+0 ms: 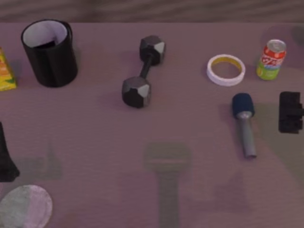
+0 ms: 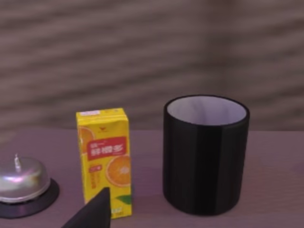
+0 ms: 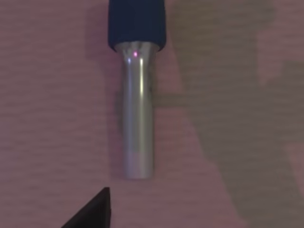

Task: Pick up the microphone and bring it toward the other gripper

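The microphone (image 1: 245,124) lies flat on the right side of the table, its dark-blue head (image 1: 242,105) toward the back and its grey handle (image 1: 248,140) toward the front. My right gripper (image 1: 289,112) hovers at the table's right edge, just right of the head and apart from it. In the right wrist view the microphone (image 3: 137,114) lies lengthwise; one black fingertip (image 3: 97,213) shows off to the side, nothing held. The other gripper, my left one (image 1: 5,159), is parked at the left edge; one fingertip (image 2: 95,211) shows, holding nothing.
A black dumbbell (image 1: 143,71) lies at the back middle. A white tape ring (image 1: 226,70) and a soda can (image 1: 271,59) stand at the back right. A black cup (image 1: 49,51) and juice box (image 1: 5,70) stand back left. A bell (image 2: 21,183) sits near the box.
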`<state>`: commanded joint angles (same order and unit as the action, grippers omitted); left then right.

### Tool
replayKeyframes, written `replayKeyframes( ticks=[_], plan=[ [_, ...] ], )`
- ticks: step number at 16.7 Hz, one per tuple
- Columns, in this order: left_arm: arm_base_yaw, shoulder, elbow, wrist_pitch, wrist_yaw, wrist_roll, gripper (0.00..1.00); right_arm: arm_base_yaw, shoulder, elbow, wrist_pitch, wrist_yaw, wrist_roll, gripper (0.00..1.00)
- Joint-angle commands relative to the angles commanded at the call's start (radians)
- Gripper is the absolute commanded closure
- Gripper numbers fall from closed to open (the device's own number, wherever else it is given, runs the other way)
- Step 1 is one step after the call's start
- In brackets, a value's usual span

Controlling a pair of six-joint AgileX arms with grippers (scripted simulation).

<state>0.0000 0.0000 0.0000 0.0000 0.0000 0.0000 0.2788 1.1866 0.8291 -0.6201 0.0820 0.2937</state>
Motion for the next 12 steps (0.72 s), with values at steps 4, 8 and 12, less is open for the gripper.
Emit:
replayKeyframes(
  ticks=[4, 8, 12],
  plan=[
    [0.0, 0.0, 0.0, 0.0, 0.0, 0.0, 0.0, 0.082, 0.347, 0.241, -0.183, 0.023, 0.086, 0.0],
    [0.0, 0.0, 0.0, 0.0, 0.0, 0.0, 0.0, 0.143, 0.592, 0.432, -0.311, 0.04, 0.153, 0.0],
    [0.0, 0.0, 0.0, 0.0, 0.0, 0.0, 0.0, 0.174, 0.712, 0.531, -0.368, 0.048, 0.186, 0.0]
  ],
)
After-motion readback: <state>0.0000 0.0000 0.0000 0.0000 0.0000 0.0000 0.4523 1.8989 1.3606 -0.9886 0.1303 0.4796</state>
